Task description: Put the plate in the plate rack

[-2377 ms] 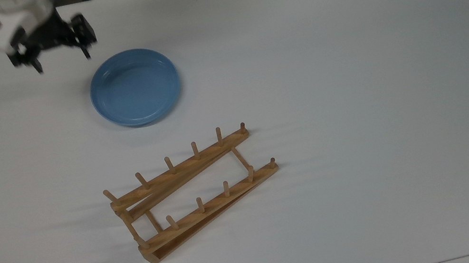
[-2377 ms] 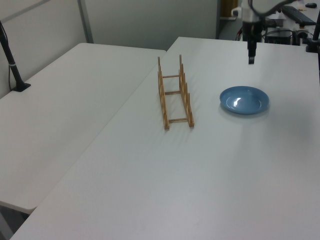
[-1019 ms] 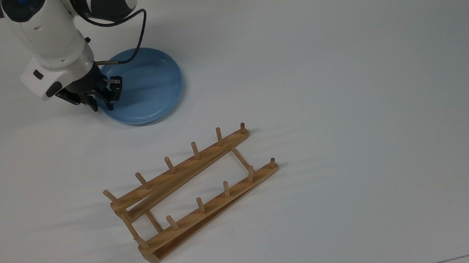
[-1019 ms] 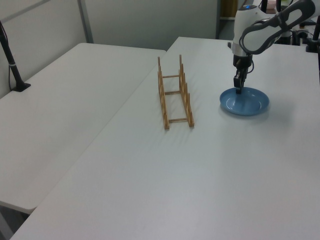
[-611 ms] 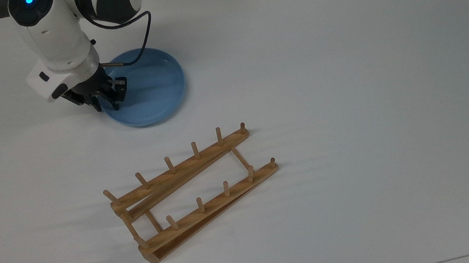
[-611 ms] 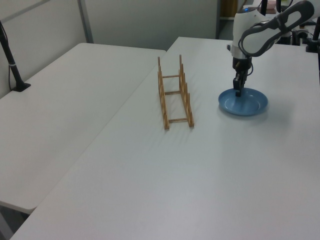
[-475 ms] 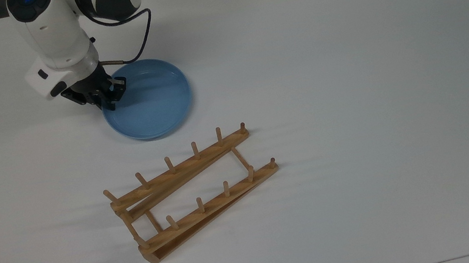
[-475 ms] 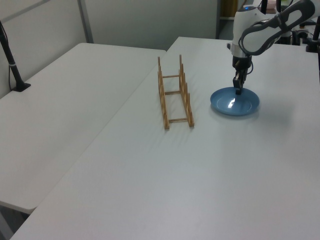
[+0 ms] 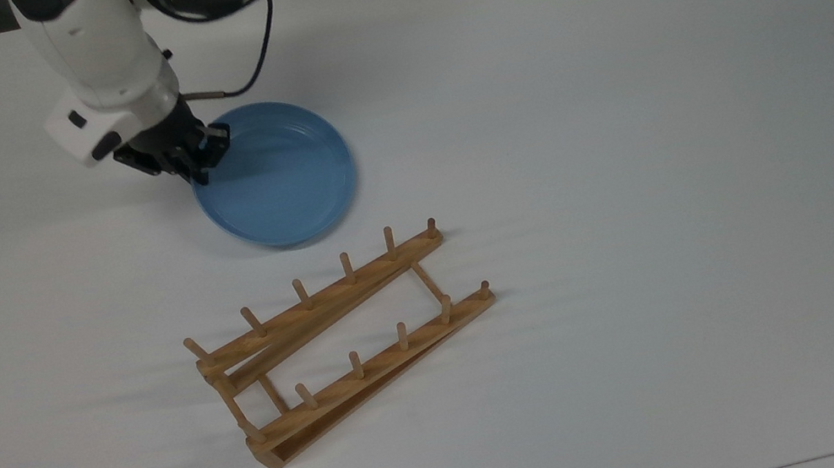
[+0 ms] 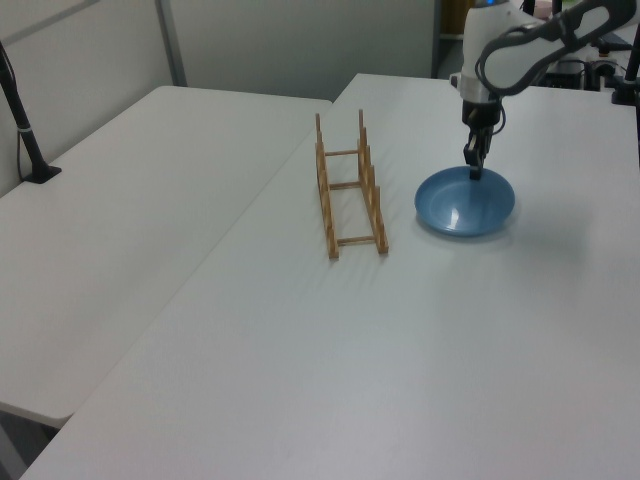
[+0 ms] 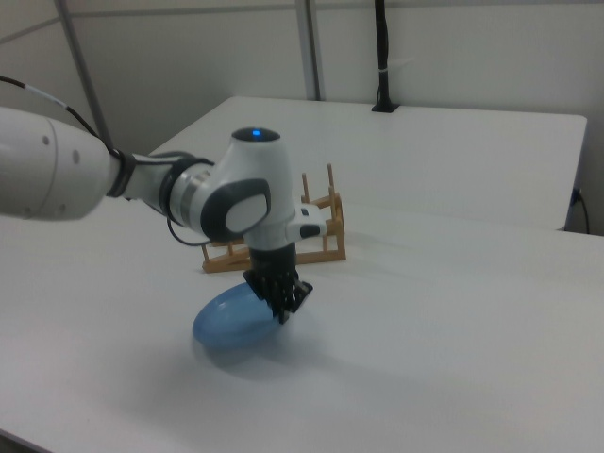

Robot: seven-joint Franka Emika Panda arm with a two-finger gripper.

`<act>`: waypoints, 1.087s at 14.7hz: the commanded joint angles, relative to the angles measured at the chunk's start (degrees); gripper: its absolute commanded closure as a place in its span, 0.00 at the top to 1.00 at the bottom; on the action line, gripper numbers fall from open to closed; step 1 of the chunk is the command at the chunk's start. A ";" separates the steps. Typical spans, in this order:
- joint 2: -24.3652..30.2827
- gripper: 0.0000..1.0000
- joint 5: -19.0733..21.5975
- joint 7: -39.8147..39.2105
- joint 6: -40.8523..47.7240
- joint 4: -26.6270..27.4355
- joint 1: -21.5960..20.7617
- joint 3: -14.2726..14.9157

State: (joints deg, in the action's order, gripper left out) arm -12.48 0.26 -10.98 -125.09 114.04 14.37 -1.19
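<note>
One arm (image 9: 92, 42) reaches in from the top view's upper left, its white wrist over the table (image 9: 625, 146); the gripper (image 9: 198, 163) points down at the left rim of the plate (image 9: 278, 177), and the black fingers (image 9: 185, 159) are closed on that rim, pinching it between them; the rest of the plate extends from the fingers toward the top view's right and lower right, with a faint shadow beneath its lower edge; a black cable (image 9: 250, 66) loops from the arm to the gripper above the plate; below and slightly right of the plate, apart from it, lies the rack (image 9: 342, 341), its two rails running diagonally from lower left to upper right with upright pegs along each.

In the left view the rack (image 10: 350, 190) stands left of centre on the table (image 10: 350, 350); to its right, near but not touching, is the plate (image 10: 465, 205); the gripper (image 10: 473, 168) comes straight down onto the plate's far rim, fingers shut on that edge.

In the right view the arm (image 11: 142, 184) enters from the left; the plate (image 11: 231, 321) sits tilted, its right edge raised and held in the closed fingers (image 11: 283, 300) of the gripper (image 11: 283, 307), its left part lower, near the table (image 11: 453, 330); the rack (image 11: 283, 236) stands behind the arm, partly hidden by it.
</note>
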 commanded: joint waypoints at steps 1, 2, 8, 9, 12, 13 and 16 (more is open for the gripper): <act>3.51 0.00 3.33 -2.90 4.67 -2.15 0.48 0.39; 4.13 0.00 3.95 -4.13 5.38 -2.59 1.00 0.40; 3.87 0.00 4.66 -5.46 8.02 -4.80 1.45 0.75; 3.61 0.00 4.49 -5.55 7.76 -4.18 1.36 0.75; 1.94 0.40 3.43 -5.55 4.70 -1.02 0.92 0.75; 1.59 0.47 3.43 -5.55 3.03 -0.14 0.92 0.75; -1.48 0.69 2.29 -5.02 -1.02 1.10 0.83 0.75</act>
State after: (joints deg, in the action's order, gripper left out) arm -12.65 3.22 -15.34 -122.61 113.53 15.85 -0.85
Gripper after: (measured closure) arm 0.581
